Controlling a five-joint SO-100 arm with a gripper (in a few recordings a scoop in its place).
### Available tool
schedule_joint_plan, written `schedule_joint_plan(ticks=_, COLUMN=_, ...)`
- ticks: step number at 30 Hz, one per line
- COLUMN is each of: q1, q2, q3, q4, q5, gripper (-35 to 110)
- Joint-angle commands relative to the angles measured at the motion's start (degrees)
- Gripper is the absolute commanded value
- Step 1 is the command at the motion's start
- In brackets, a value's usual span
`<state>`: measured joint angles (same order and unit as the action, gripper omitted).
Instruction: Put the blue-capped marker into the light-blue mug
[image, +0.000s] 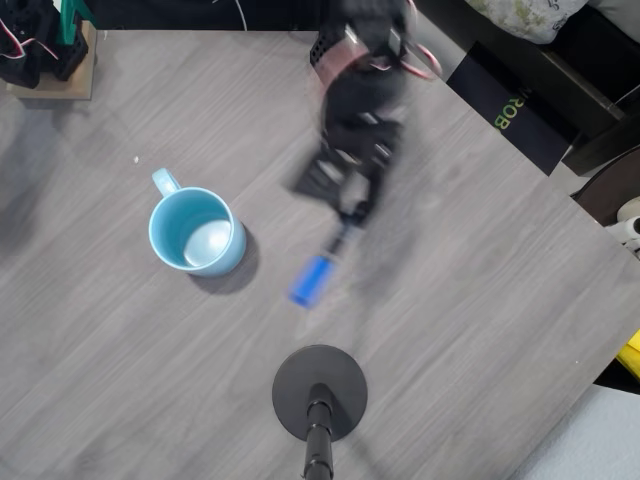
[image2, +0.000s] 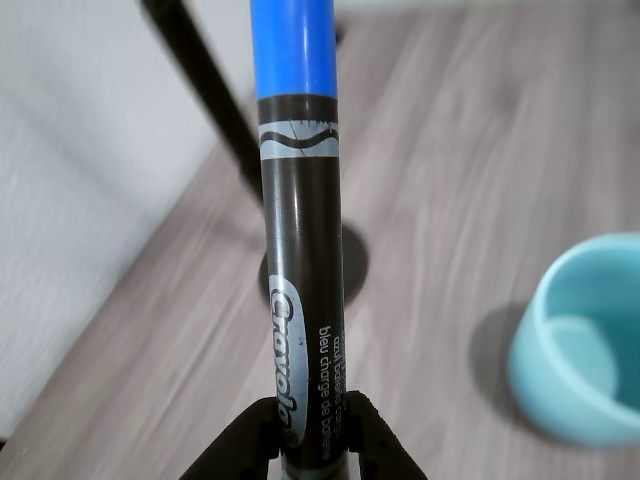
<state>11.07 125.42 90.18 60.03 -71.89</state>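
Mug: pale sky-blue ceramic mug (image: 196, 232) stands upright at table left, overhead view; bare wood around it.
Marker: dark-barrelled blue-capped marker (image: 318, 272) is held above the table, right of the mug, apart; cap points down-left, toward the black round stand base (image: 319, 392).
Gripper: black two-finger gripper (image2: 315, 425) clenches the marker's barrel end.

— What surface is shown?
— A grey wood-grain table (image: 480, 300) is seen in the overhead view.

— What is resting on it?
— A light-blue mug (image: 196, 232) is stood upright left of centre. A black round stand base (image: 319, 393) is placed near the bottom edge. A wooden block (image: 55, 85) is set at the top-left corner.
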Motion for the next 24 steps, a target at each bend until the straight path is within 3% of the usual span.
schedule_joint_plan(ticks=1, q1=6.9, q2=9.4, q3=8.7, q4=-9.3, q5=-4.8, gripper=0)
schedule_joint_plan(ticks=9, q1=15.8, q2=26.5, q3=40.3, q4=-37.0, q5=-14.4, gripper=0)
schedule_joint_plan(ticks=13, q1=18.2, q2=23.9, q3=43.2, q4=-41.3, q5=-14.6, gripper=0)
schedule_joint_plan(ticks=24, q1=25.7, q2=8.3, q3=53.6, q4=-69.1, q5=-19.1, gripper=0)
